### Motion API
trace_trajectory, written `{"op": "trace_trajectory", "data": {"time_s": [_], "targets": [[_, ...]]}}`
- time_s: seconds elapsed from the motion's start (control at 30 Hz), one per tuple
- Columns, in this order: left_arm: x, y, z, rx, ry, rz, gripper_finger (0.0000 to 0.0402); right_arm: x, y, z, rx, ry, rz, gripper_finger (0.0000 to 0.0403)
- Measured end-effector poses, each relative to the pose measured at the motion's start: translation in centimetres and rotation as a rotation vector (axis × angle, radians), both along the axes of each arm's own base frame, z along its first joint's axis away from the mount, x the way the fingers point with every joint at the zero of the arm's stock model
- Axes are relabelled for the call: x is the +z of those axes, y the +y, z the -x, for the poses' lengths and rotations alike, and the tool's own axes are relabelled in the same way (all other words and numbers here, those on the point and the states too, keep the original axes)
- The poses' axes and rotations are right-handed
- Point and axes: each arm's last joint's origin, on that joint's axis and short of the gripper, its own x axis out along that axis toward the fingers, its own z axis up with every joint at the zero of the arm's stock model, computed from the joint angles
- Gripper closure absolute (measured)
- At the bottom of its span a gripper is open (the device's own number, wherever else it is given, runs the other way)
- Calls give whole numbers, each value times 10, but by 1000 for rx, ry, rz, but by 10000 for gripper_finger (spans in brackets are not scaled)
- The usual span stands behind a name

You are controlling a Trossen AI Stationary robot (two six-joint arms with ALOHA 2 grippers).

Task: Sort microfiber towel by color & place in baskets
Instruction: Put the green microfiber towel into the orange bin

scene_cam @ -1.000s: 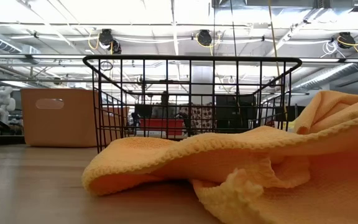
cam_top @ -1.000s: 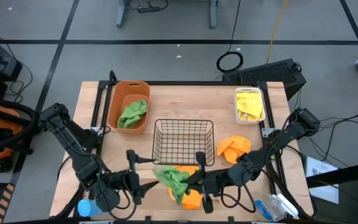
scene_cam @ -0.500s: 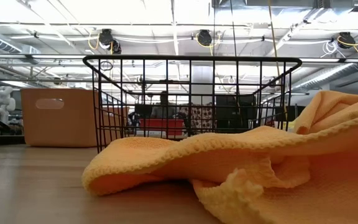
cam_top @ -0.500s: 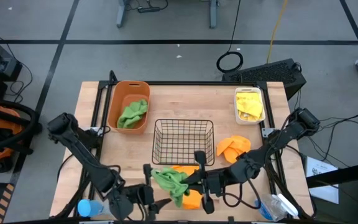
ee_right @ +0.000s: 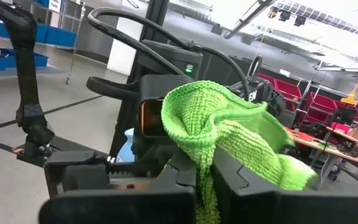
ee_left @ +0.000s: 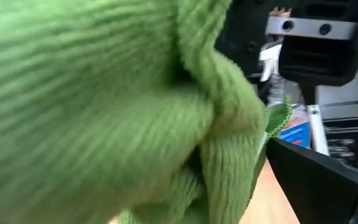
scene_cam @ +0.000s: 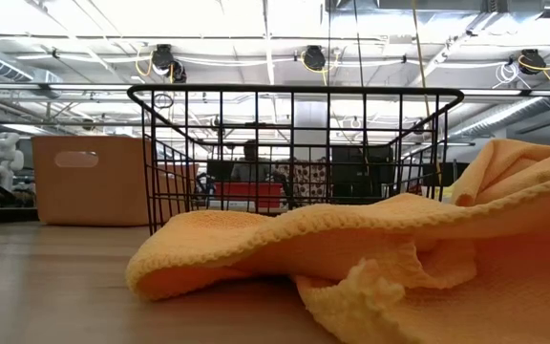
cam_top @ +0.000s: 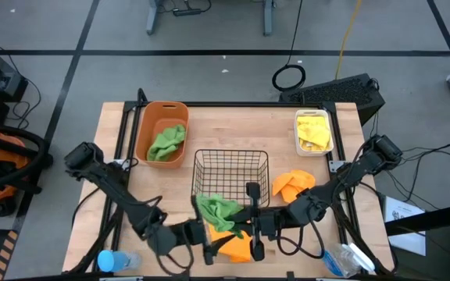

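Note:
A green microfiber towel (cam_top: 216, 209) hangs in my shut right gripper (cam_top: 236, 222) near the table's near edge, just in front of the black wire basket (cam_top: 230, 176). My left gripper (cam_top: 208, 239) is open right beside and below it; the towel (ee_left: 104, 106) fills the left wrist view, with one dark finger (ee_left: 319, 183) showing. I cannot tell whether the left gripper touches it. An orange towel (cam_top: 239, 248) lies flat on the table under both grippers. The orange tub (cam_top: 165, 111) holds another green towel (cam_top: 167, 142). The white bin (cam_top: 313, 117) holds a yellow towel (cam_top: 313, 133). My right gripper pinches a bunched fold of the green towel (ee_right: 202, 163) between its two fingers (ee_right: 238, 180), coming roughly level from the table's right side. The towel stands up above the fingers and drapes slack over them, lifted clear of the table.
A second orange towel (cam_top: 293, 185) lies on the table right of the wire basket. A blue-capped object (cam_top: 109, 260) sits at the near left corner, and a plastic bottle (cam_top: 341, 259) at the near right. Bare wood (cam_top: 241, 129) lies between the tub and the white bin.
My left arm has swept along the near edge toward the table's right, ending close under the green towel. My right gripper has raised the towel and carried it slightly toward the far edge, off the orange towel, which has stayed in place.

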Motion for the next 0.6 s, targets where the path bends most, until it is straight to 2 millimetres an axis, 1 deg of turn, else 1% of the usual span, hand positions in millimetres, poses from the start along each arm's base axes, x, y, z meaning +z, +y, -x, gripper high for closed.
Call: {"op": "trace_trajectory", "data": {"time_s": [0.07,0.13,0.23,0.3,0.37,0.57,0.6], "targets": [[0,5,-6,-51,7,3,5,0,0,0,0,1,-3,401],[-1,8,-9,-63,11,3,15,-1,0,0,0,6,0,400],[-1,9,-9,-61,14,-15,57,-2,0,0,1,20,8,400],[-1,7,-8,-68,17,-30,103,-3,0,0,1,24,11,400],[-1,5,-6,-76,18,-44,157,-3,0,0,1,25,11,399],[3,0,0,-97,23,-86,355,-3,0,0,-1,29,9,399],[4,-1,2,-102,21,-93,375,-3,0,0,-1,29,4,399]]}}
